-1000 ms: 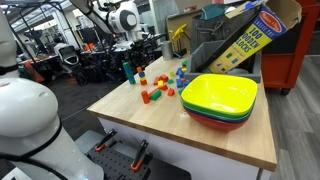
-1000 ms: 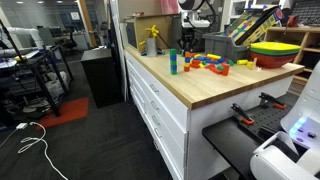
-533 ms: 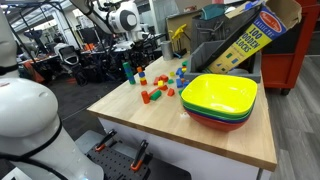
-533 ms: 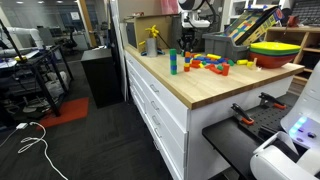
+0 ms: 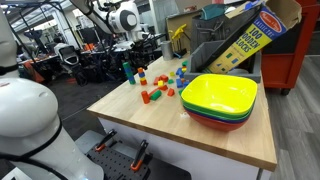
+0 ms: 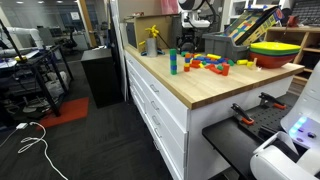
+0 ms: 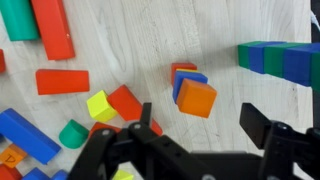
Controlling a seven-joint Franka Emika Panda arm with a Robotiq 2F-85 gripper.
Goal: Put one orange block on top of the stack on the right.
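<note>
In the wrist view an orange block (image 7: 197, 98) sits tilted on top of a blue cube of the stack (image 7: 186, 80), with a red cube lower down. My gripper (image 7: 200, 125) is open. Its two black fingers (image 7: 147, 118) stand wide apart, just below the orange block in the picture and not touching it. In an exterior view the gripper (image 6: 190, 42) hangs over the far end of the block cluster on the wooden table (image 6: 200, 92). The stack is small there but can be made out.
A green and blue tower (image 7: 280, 58) (image 6: 173, 62) (image 5: 127, 72) stands close beside the stack. Loose blocks lie left of it: a long red one (image 7: 52, 28), an orange one (image 7: 62, 81), a yellow cube (image 7: 100, 105). Stacked bowls of different colours fill the table's other end.
Nothing has visibly moved in either exterior view; the arm and the blocks stand as before.
</note>
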